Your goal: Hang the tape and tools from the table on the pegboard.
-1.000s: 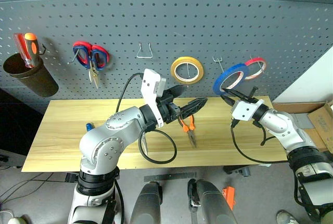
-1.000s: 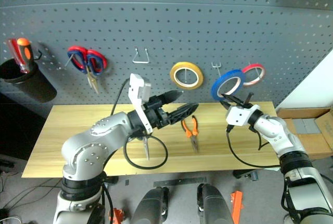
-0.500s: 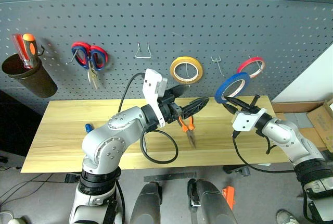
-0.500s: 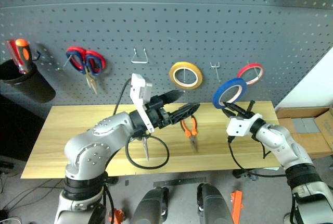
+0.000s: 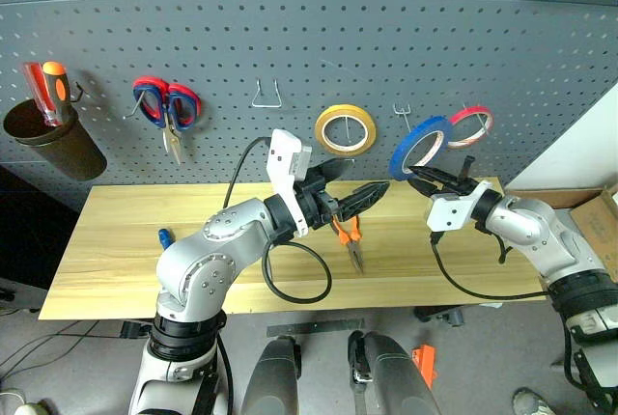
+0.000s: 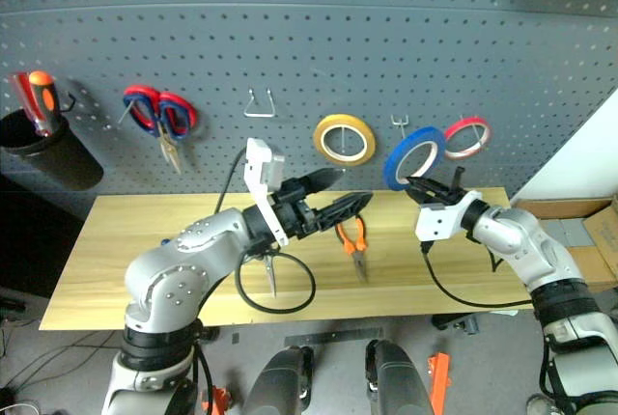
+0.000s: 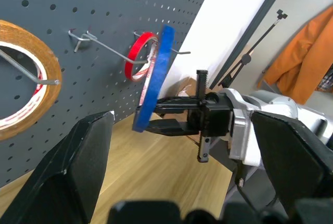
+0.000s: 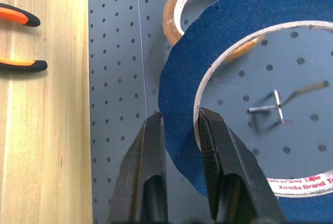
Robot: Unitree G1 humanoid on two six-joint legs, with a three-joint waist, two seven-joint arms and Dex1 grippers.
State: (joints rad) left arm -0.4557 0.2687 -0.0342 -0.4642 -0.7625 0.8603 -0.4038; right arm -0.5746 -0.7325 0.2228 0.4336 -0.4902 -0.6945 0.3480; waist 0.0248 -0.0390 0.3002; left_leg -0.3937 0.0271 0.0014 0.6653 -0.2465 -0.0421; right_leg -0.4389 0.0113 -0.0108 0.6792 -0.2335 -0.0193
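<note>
My right gripper [image 5: 415, 175] is shut on the lower rim of the blue tape [image 5: 420, 145]. It holds the ring upright in front of the pegboard [image 5: 290, 29], just below a bare metal hook [image 5: 403, 116]. In the right wrist view that hook [image 8: 276, 104] shows through the tape's [image 8: 234, 26] opening. My left gripper [image 5: 369, 172] hovers open over the table [image 5: 116, 241], above the orange-and-black pliers [image 5: 350, 236]. The black-handled scissors [image 6: 270, 275] lie under my left forearm. The blue-handled screwdriver [image 5: 165, 236] lies at the table's left.
On the board hang a yellow tape roll [image 5: 346, 128], a red tape roll [image 5: 470, 124], red-and-blue scissors [image 5: 169, 106], an empty wire hook [image 5: 267, 96] and a brown cup [image 5: 53, 135] with screwdrivers. A cardboard box [image 5: 589, 212] sits at the right.
My right gripper rolled and carried the blue tape a little left and up, closer under the bare hook. The left arm kept still.
</note>
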